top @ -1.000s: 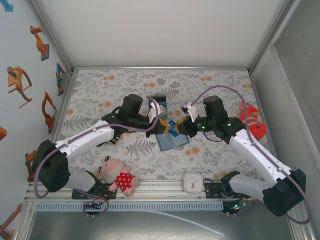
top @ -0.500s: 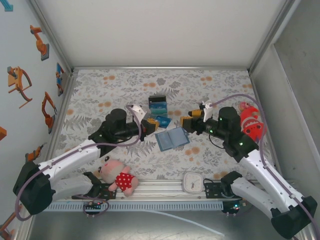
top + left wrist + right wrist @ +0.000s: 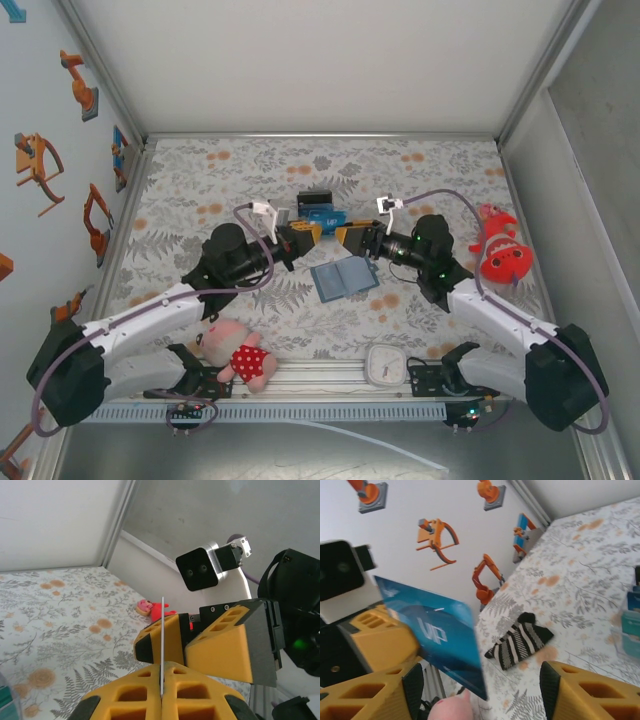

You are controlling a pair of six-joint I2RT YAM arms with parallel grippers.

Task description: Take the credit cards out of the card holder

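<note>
1 blue card (image 3: pixel 440 635), printed VIP in white, stands clear of the table. The left gripper (image 3: pixel 162 676) pinches it by 1 edge, its yellow fingers (image 3: pixel 130 700) pressed tight together on it. From that wrist the card shows as a thin edge-on line.

The right gripper (image 3: pixel 480 680) faces it with jaws spread wide. The card's corner hangs before the gap and touches neither finger.

In the top view the card holder (image 3: pixel 343 277) lies open and flat mid-table. The left gripper (image 3: pixel 308 232) is at its 11 o'clock and the right gripper (image 3: pixel 352 238) at its 1 o'clock, tips near each other. The blue patch just beyond them is probably the held card, though that angle makes it hard to confirm. A dark card (image 3: pixel 318 199) stands with blue and teal ones in a clear box farther out at 11 o'clock.

Around the holder:
- A red fish toy (image 3: pixel 503 252) sits at 3 o'clock, well apart.
- A pink doll (image 3: pixel 240 352) sits at 8 o'clock.
- A white round dial (image 3: pixel 384 365) rests at 5 o'clock by the near rail.

The right wrist view shows a striped sock (image 3: pixel 520 640) on the cloth behind the card.
</note>
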